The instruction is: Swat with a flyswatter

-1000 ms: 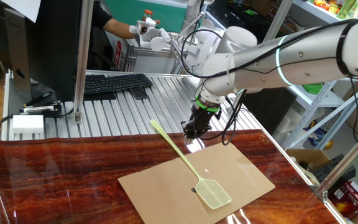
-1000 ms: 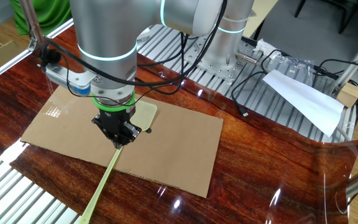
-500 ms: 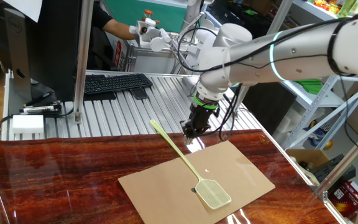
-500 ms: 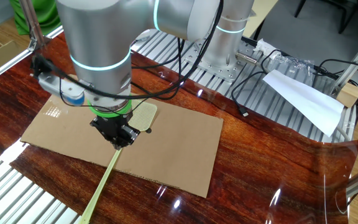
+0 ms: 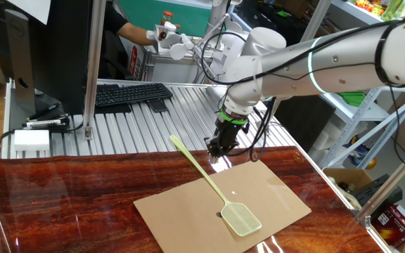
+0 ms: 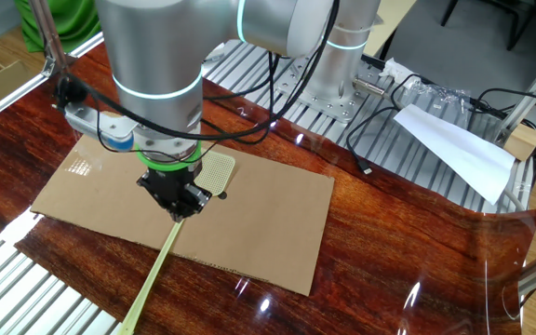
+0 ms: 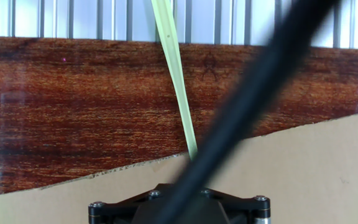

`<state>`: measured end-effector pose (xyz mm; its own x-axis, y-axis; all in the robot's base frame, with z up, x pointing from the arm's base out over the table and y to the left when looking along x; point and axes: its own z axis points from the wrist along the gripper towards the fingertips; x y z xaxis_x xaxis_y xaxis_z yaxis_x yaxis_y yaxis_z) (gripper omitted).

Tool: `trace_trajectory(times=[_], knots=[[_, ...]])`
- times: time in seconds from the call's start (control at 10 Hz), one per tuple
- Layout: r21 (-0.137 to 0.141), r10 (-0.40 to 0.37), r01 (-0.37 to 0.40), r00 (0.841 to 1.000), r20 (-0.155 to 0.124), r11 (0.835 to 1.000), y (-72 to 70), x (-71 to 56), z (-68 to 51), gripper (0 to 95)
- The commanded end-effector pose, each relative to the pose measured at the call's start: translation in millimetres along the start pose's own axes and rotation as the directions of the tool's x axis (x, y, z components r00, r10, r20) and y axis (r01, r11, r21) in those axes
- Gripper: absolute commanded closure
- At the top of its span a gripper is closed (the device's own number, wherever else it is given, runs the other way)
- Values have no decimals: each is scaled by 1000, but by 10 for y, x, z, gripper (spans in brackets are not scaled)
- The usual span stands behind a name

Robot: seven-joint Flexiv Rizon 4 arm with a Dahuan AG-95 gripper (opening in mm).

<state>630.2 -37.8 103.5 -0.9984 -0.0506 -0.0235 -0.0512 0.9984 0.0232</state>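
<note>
The pale yellow-green flyswatter (image 5: 241, 218) lies flat on a brown cardboard sheet (image 5: 276, 190). Its mesh head is near the sheet's front edge, and its thin handle runs back-left onto the red wood table. In the other fixed view (image 6: 217, 169) the head lies just behind my gripper (image 6: 181, 207), which hovers over the handle. In the first fixed view my gripper (image 5: 216, 149) hangs above the sheet's far corner and does not touch the flyswatter. The hand view shows the handle (image 7: 178, 81) below me; my fingers are hidden there. The jaws are closed.
A black keyboard (image 5: 129, 93) and a white box (image 5: 31, 139) sit on the ribbed metal surface behind the table. A metal post (image 5: 93, 70) stands at back left. White paper (image 6: 454, 144) and cables (image 6: 370, 158) lie by the arm's base. A black cable (image 7: 253, 93) crosses the hand view.
The arm's upper links swung slightly left and back. The gripper tip stays in about the same place above the handle. The flyswatter has not moved.
</note>
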Motion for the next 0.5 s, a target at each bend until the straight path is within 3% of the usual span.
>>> trace_trajectory(times=[0.1,0.5], knots=[[3,7,-7,1000,9,1000,5,-28,79,950],[1,11,-11,1000,12,1000,-57,-189,160,950]])
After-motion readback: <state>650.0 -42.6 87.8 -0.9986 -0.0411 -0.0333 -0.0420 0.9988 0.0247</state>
